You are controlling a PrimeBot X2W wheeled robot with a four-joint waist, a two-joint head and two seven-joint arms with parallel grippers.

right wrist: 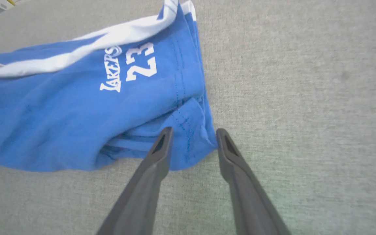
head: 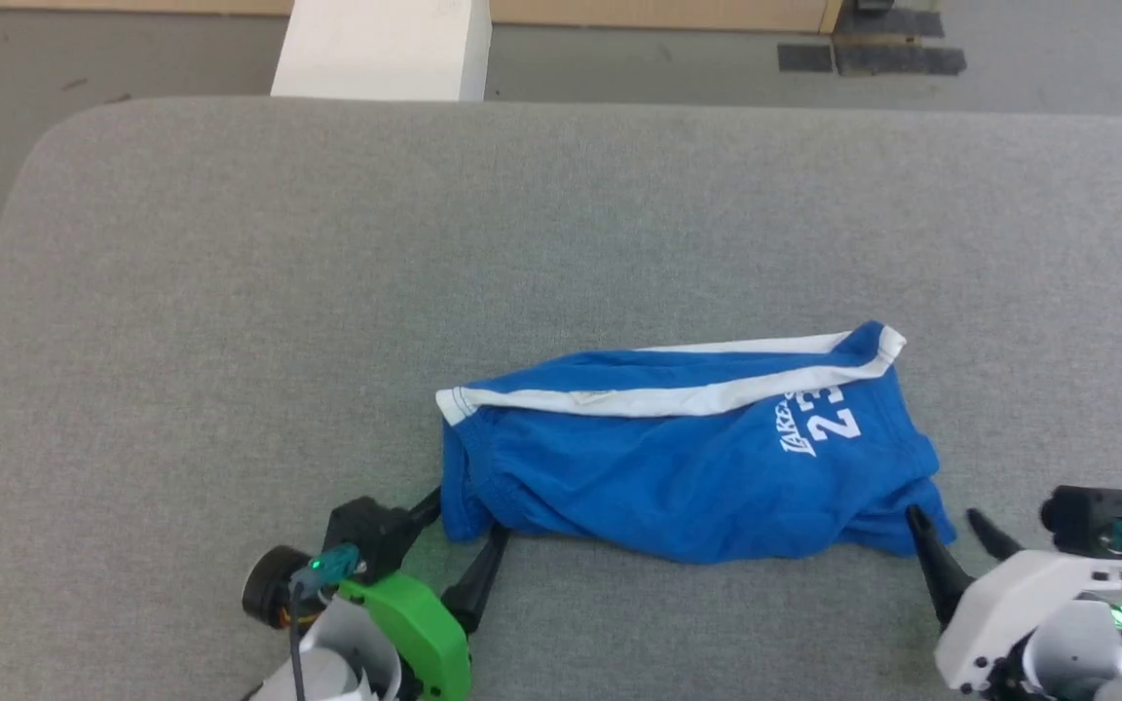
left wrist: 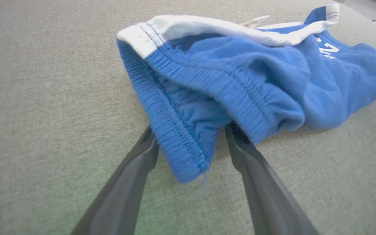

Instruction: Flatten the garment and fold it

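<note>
The garment [head: 678, 467] is a pair of royal-blue shorts with a white stripe and white "Lakers 23" lettering, lying bunched in a long roll near the table's front edge. My left gripper [head: 468, 518] stands open at its left end. In the left wrist view the ribbed waistband corner of the garment [left wrist: 188, 137] droops between the spread fingers of that gripper [left wrist: 190, 129]. My right gripper [head: 943, 514] is open at the right end. There the stitched hem corner of the garment [right wrist: 191, 143] lies between the parted fingers of the right gripper [right wrist: 194, 130].
The table [head: 230, 292] is covered in grey fabric and has a rounded far left corner. Beyond its far edge stands a white block [head: 381, 49] on the floor, with dark mats [head: 873, 54] further right.
</note>
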